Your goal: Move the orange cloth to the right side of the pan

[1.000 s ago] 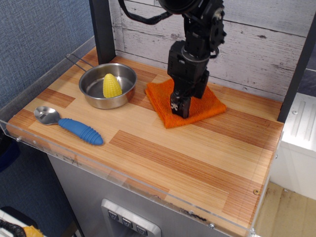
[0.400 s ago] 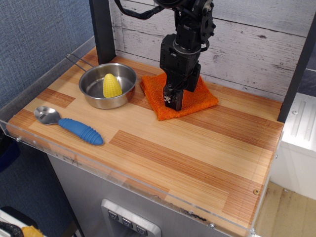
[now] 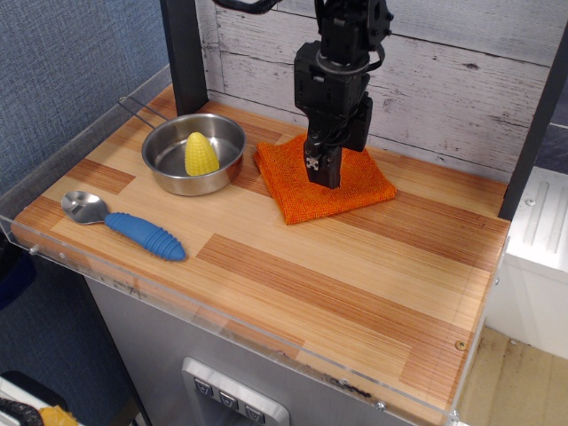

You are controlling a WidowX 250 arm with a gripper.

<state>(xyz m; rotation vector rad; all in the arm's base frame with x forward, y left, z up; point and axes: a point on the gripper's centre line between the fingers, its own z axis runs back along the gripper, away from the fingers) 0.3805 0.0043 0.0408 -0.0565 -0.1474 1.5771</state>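
Observation:
The orange cloth [image 3: 351, 182] lies flat on the wooden table, just right of the pan [image 3: 194, 153]. The pan is a small shiny steel one with a thin wire handle, and a yellow corn cob [image 3: 201, 154] stands in it. My gripper [image 3: 322, 174] points down over the middle of the cloth, a little above it. Its black fingers [image 3: 322, 165] are seen edge-on, hold nothing, and hide part of the cloth's back half. The cloth is not lifted or bunched.
A steel spoon with a blue ribbed handle [image 3: 133, 227] lies at the front left. A clear plastic rim [image 3: 222, 324] runs along the table's front edge. A dark post [image 3: 184, 53] stands behind the pan and a white plank wall [image 3: 461, 80] is at the back.
My gripper has risen and stayed over much the same spot. The cloth slid a little to the left toward the pan and now lies free.

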